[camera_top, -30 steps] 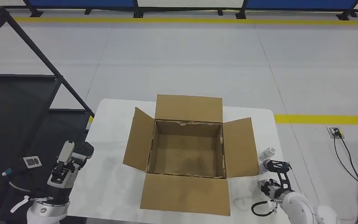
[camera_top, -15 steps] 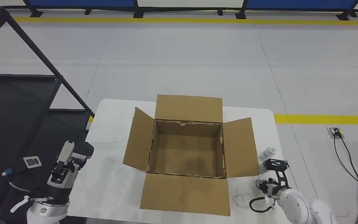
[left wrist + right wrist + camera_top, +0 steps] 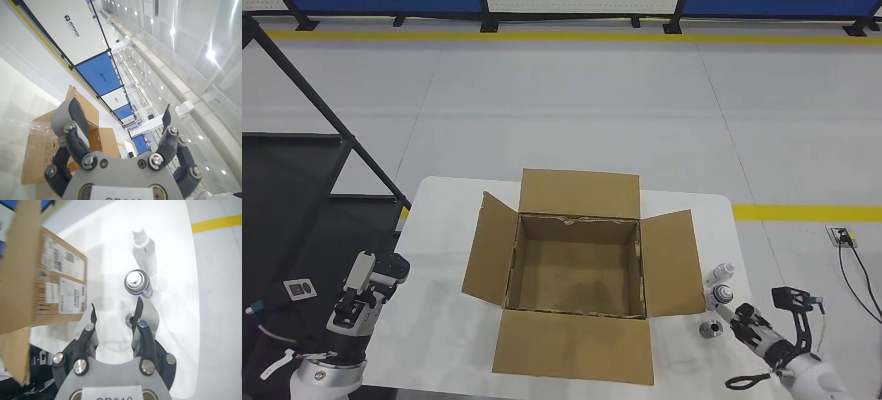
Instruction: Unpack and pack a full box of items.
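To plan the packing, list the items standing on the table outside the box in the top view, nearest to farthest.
small silver round item → spray can → white spray bottle

A brown cardboard box [image 3: 572, 345] sat open in the middle of the white counter [image 3: 447, 290], its four flaps spread outward and printed labels stuck on the side wall below the right flap. Just beside that flap stood a white spray bottle [image 3: 723, 272], farthest back, and a silver-topped aerosol can [image 3: 721, 293] close in front of it. A small round metal piece [image 3: 709, 329] lay nearer the front edge.
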